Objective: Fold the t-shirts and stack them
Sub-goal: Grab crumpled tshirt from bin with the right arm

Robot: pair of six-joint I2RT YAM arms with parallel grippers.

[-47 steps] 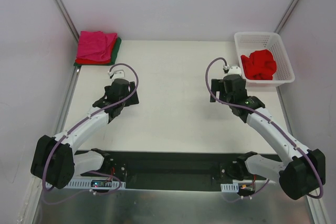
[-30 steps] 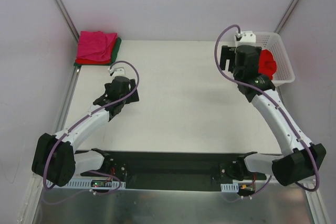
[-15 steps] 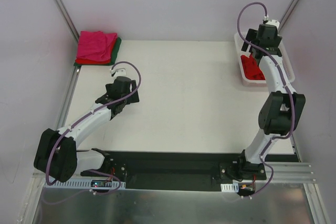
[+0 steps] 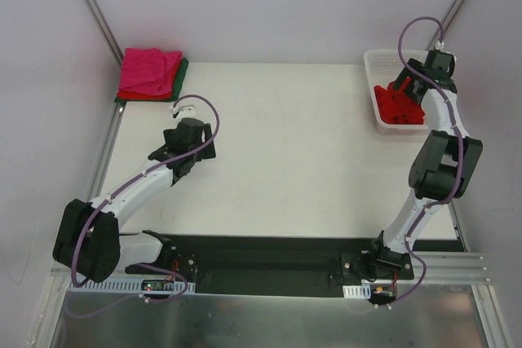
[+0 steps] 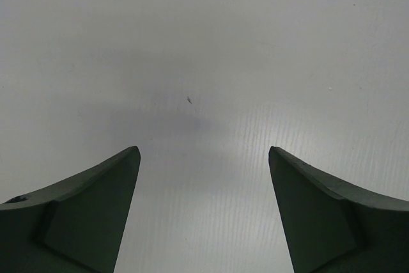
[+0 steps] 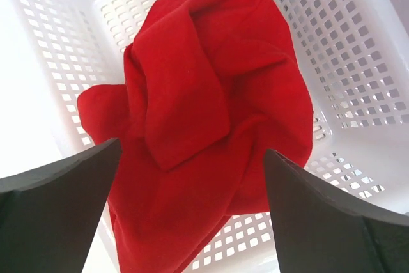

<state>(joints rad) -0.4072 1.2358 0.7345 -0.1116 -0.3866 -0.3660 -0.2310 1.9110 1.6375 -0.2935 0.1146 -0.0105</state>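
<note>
A crumpled bright red t-shirt [image 6: 204,113] lies in the white lattice basket [image 6: 358,62], also seen as the red t-shirt [image 4: 395,105] at the table's back right. My right gripper [image 6: 192,155] hangs open just above it, a finger to each side, apart from the cloth. A folded stack of t-shirts [image 4: 149,72], magenta pink on top with red and dark green edges beneath, sits at the back left corner. My left gripper [image 5: 203,151] is open over bare white table, nothing between its fingers; in the top view the left gripper [image 4: 189,138] sits left of centre.
The basket [image 4: 377,63] stands against the right wall, with the right arm stretched up over it. Grey walls and metal rails close in the table at the left, back and right. A black base plate [image 4: 269,262] runs along the near edge.
The right arm has swung from mid-table out over the basket and now points down at the red t-shirt. The left arm has hardly moved. Both grippers stayed open.
</note>
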